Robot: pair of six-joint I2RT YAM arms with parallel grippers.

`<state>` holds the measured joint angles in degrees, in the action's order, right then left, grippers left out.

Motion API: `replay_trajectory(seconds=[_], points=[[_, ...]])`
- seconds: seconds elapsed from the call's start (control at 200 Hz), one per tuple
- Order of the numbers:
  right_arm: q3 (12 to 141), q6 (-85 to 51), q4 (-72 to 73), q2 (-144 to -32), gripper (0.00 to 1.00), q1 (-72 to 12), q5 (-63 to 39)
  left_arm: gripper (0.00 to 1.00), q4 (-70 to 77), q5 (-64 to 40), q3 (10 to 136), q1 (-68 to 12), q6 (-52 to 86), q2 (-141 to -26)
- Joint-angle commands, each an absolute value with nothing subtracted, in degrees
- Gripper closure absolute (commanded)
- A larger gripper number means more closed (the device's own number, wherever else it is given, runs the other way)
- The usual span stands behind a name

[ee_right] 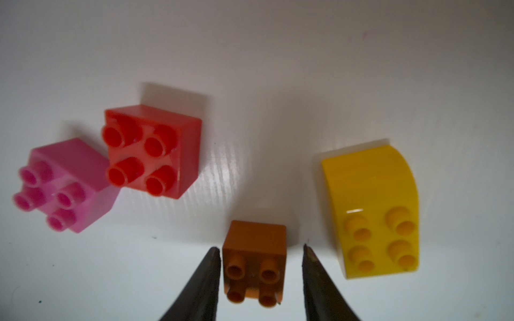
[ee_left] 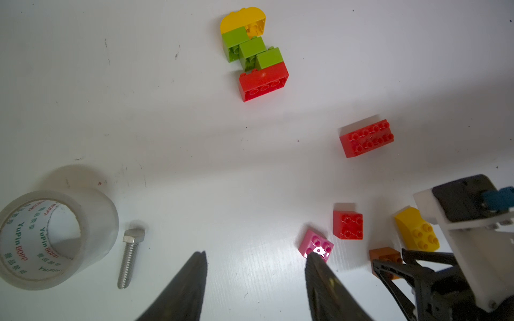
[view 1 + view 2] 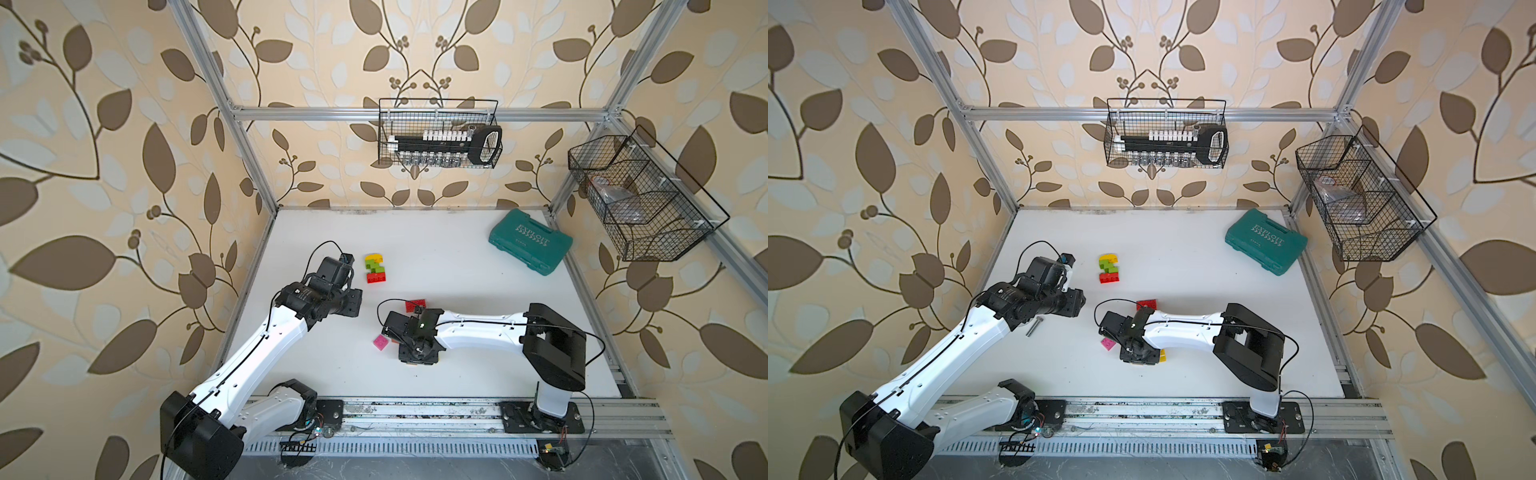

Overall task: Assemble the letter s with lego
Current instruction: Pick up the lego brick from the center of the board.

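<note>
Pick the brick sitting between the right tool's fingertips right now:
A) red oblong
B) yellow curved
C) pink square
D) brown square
D: in the right wrist view the brown brick lies between the fingertips of the right tool, with a gap showing on one side. The yellow curved brick lies outside them.

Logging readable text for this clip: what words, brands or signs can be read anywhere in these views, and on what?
"EXPLOIT", with a row of chevrons under it: on the lid of the teal case.
"YuPin BOPP", repeated in red and green: on the inner core of the tape roll.
Chinese characters beside that brand: too blurred to read.
Small print under the chevrons: too small to read.
</note>
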<state>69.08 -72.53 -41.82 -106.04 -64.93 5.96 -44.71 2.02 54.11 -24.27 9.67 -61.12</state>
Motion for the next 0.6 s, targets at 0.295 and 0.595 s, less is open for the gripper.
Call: replay_trajectory(seconds=[0.295, 0.595], points=[[70.48, -73.48, -43.90, -106.22, 0.77, -65.32, 6.32, 0.41, -43.77, 1.79, 53.71, -23.23, 10.47, -60.11], [79.04, -61.73, -53.91, -102.13, 0.96, -59.23, 5.46, 0.41, -43.64, 2.10, 53.61, -22.81, 10.70, -60.70]])
